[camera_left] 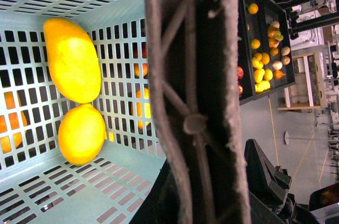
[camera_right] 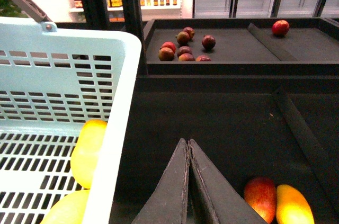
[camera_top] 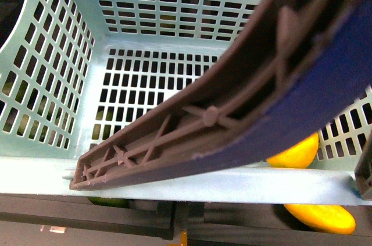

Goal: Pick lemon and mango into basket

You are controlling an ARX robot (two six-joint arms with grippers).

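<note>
Mango [camera_left: 71,60] and lemon [camera_left: 81,134] lie touching inside the basket [camera_right: 116,128]. The right end effector [camera_right: 188,147] is clenched and empty; the left one's state I cannot tell. Its handle [camera_top: 232,112] could snag.

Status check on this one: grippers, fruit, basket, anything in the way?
Right gripper shut, empty, outside the basket. Left gripper not visible. Mango and lemon lie touching inside the basket. Brown handle blocks much of the front view.
</note>
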